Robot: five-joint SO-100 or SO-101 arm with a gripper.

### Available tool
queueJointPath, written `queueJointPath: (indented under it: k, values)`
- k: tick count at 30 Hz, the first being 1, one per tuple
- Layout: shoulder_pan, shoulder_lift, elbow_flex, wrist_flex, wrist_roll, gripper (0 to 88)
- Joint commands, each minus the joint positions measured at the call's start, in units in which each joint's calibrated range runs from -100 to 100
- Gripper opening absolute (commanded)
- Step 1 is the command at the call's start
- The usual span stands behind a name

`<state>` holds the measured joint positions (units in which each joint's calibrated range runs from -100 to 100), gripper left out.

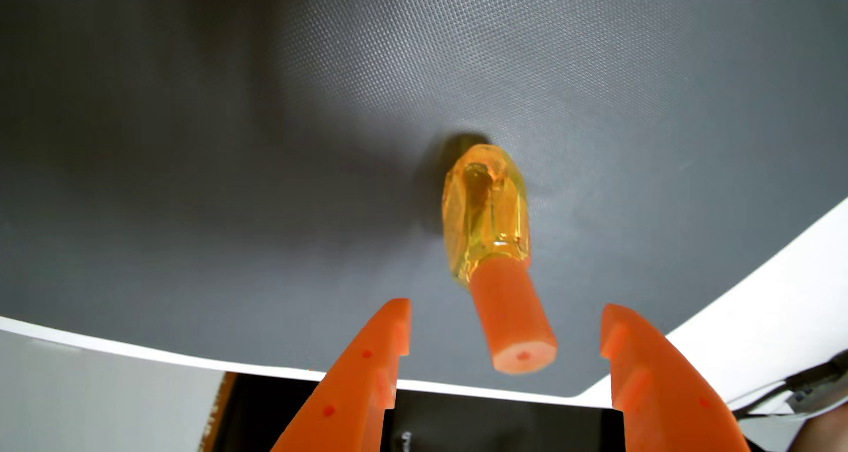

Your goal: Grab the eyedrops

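Wrist view: eyedrops bottle (488, 213), yellow body with orange cap toward the camera, stands on grey mat (229, 158) over the surface. Orange gripper (504, 328) spread wide, cap between the fingertips, touching neither

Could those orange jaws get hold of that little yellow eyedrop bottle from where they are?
Probably yes. The gripper is open, the eyedrop bottle stands on the grey mat with its orange cap between the jaws, and nothing blocks it.

Soft even light, slight blur, fisheye edges.
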<state>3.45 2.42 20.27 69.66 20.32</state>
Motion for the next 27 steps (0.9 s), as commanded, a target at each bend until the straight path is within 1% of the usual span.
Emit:
queueJointPath:
  k: [1, 27]
  values:
    - [0.05, 0.94, -2.13, -0.04, -0.51, 23.9]
    - [-1.87, 9.26, -3.39, -1.77, -3.18, 23.8]
